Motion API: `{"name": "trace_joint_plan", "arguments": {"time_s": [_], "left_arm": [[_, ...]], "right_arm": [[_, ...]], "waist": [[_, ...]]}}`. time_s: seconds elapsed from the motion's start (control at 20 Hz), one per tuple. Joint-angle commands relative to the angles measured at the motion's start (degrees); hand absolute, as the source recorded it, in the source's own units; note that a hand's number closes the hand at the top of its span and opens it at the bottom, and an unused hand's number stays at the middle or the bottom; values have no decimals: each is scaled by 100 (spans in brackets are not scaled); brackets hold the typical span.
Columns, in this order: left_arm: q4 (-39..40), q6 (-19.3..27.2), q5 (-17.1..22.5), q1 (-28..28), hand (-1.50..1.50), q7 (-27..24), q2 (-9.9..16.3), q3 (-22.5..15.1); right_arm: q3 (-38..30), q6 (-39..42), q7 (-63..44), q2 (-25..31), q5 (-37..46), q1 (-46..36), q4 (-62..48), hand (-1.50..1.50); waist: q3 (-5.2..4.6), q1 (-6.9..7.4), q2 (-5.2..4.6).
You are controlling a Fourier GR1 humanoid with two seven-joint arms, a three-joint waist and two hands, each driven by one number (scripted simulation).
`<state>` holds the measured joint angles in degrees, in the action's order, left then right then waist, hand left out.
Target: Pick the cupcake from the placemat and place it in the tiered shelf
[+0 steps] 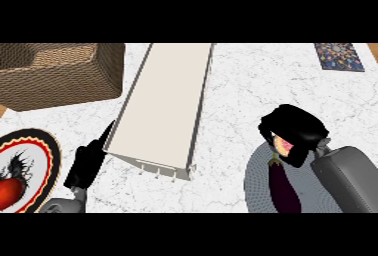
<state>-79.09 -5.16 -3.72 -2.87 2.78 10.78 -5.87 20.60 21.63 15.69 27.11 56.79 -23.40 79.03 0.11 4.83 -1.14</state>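
Note:
My right hand (294,129) is curled round the cupcake (283,145), of which only a pink and yellow patch shows under the fingers. It is over the far edge of the round grey placemat (255,186) at the lower right. The tiered shelf (165,100), a long beige piece, stands at the middle of the counter, to the left of that hand. My left hand (88,162) rests open with straight fingers beside the shelf's near left corner.
A dark purple eggplant (283,189) lies on the placemat just below the right hand. A wicker basket (57,75) stands at the back left. A patterned plate (38,150) with a tomato (7,194) is at the left edge. A colourful mat (339,56) lies at the back right.

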Motion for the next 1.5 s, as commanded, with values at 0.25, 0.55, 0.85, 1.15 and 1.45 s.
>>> {"name": "trace_joint_plan", "arguments": {"time_s": [0.25,0.55,0.85,1.15,1.45], "left_arm": [[76,-4,26,-112,0,112,4,97],[250,143,-174,291,0,-318,-63,27],[165,162,-101,-17,0,78,-125,120],[138,-18,-60,133,0,-125,54,246],[-15,-107,-8,248,0,-28,61,260]], "right_arm": [[-1010,118,2944,618,-1101,-2082,-1777,150],[-1931,710,2967,311,-2160,-3101,-2487,150],[-2192,1113,2269,-28,-2649,-4205,-3284,150],[-2222,676,1496,-659,-2596,-5133,-3833,150],[-2285,116,1033,-1296,-2435,-5829,-4522,150]], "waist": [[-2,-185,32],[-14,-255,63],[-13,-328,84],[-14,-329,91],[-15,-299,77]]}}
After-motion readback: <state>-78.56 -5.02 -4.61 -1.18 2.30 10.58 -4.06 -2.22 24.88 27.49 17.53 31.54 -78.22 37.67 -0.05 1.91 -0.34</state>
